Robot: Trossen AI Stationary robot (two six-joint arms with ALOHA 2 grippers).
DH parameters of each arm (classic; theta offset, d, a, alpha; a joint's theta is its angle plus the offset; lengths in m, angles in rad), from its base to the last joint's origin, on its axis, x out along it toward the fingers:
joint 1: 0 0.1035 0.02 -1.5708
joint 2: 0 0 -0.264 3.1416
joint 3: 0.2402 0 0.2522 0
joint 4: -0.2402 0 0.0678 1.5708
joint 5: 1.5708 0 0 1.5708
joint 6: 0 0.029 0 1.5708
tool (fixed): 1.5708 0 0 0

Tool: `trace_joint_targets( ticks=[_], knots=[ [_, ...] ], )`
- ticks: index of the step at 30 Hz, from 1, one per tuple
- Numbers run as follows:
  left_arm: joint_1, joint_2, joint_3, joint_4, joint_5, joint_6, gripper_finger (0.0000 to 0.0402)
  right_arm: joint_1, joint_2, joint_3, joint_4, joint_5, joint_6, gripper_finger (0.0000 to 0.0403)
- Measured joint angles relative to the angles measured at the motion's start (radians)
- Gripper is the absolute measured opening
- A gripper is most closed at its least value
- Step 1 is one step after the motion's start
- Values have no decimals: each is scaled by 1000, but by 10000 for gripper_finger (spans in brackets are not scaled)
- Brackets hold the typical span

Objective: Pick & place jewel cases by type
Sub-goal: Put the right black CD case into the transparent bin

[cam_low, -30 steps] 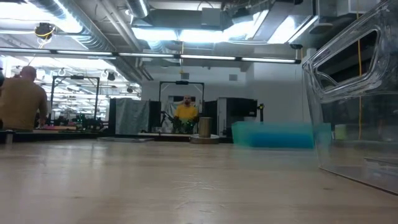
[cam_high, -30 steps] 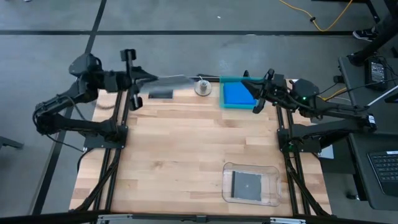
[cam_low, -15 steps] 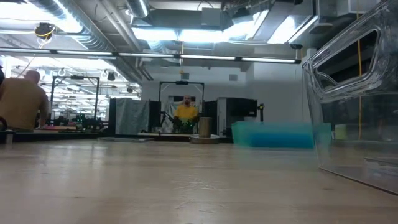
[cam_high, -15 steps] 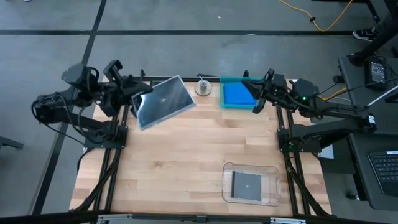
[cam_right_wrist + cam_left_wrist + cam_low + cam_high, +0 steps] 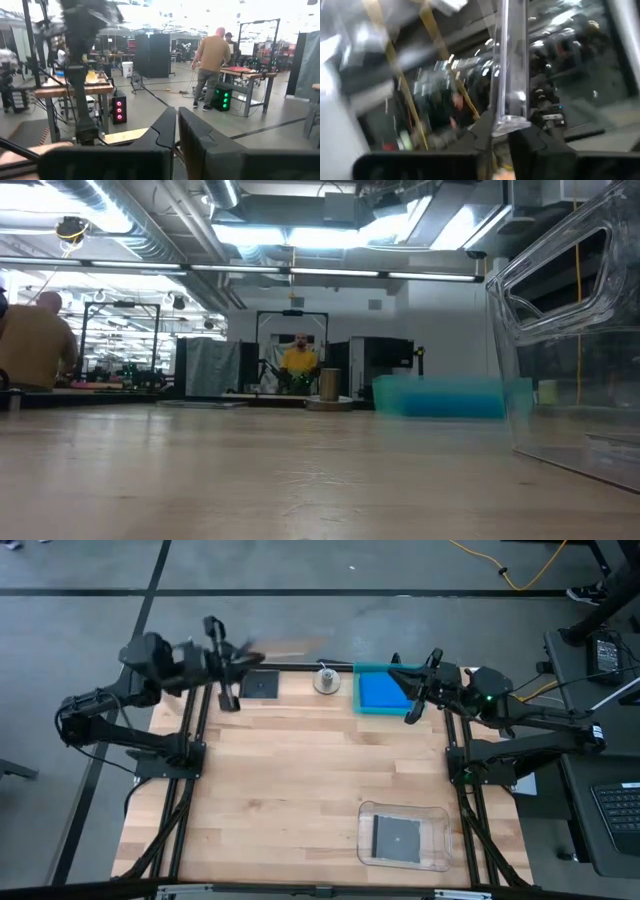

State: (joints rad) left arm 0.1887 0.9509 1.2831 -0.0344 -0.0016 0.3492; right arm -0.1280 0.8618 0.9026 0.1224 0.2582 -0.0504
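My left gripper [image 5: 240, 662] is raised over the table's far left corner, shut on a thin, clear-looking flat case [image 5: 285, 646]. That case is blurred in the high view and stands edge-on in the left wrist view [image 5: 510, 75]. A dark grey case [image 5: 260, 685] lies flat on the table below it. Blue cases [image 5: 382, 692] lie in the teal tray [image 5: 358, 690]. Another dark case [image 5: 397, 837] lies in the clear tray [image 5: 403, 808]. My right gripper [image 5: 408, 690] hovers by the teal tray's right side, shut and holding nothing [image 5: 177, 125]. My left gripper pinches the clear case between its two fingers at one edge [image 5: 506, 120]. The case is lifted clear of the table and sticks out past the fingertips, edge-on to the wrist camera.
A small metal cylinder [image 5: 326, 680] stands at the far edge between the dark case and the teal tray. The clear tray sits near the front right and fills the low view's right side [image 5: 570, 330]. People stand in the room beyond the table.
My left gripper, keeping hold of the case, drew back toward the table's left and turned the case flat-side up. It then swung out again over the far left corner, and the case now shows as a thin blur.
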Motion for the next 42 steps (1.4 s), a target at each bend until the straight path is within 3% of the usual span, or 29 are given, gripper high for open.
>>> trace_joint_targets(
  ticks=[9,12,14,19,22,30,37,42],
  knots=[
    [202,29,-1,-139,21,-965,33,0,59,1,-78,3,-86,32],
    [252,33,-1,-145,48,-1184,33,0,98,1,-125,3,-88,33],
    [268,34,-1,-143,49,-1249,36,-1,122,1,-150,3,-86,33],
    [290,45,-1,-148,21,-1189,33,-29,169,1,-154,-6,-68,36],
    [299,57,-1,-149,-1,-1139,33,-65,174,1,-141,-70,-30,54],
    [299,103,-1,-148,-6,-1023,33,-170,171,1,-108,-283,142,159],
    [299,170,-1,-114,42,-807,33,-252,192,1,70,-382,371,261],
    [299,206,-1,-22,82,-695,33,-316,231,1,233,-454,541,310]
  ],
)
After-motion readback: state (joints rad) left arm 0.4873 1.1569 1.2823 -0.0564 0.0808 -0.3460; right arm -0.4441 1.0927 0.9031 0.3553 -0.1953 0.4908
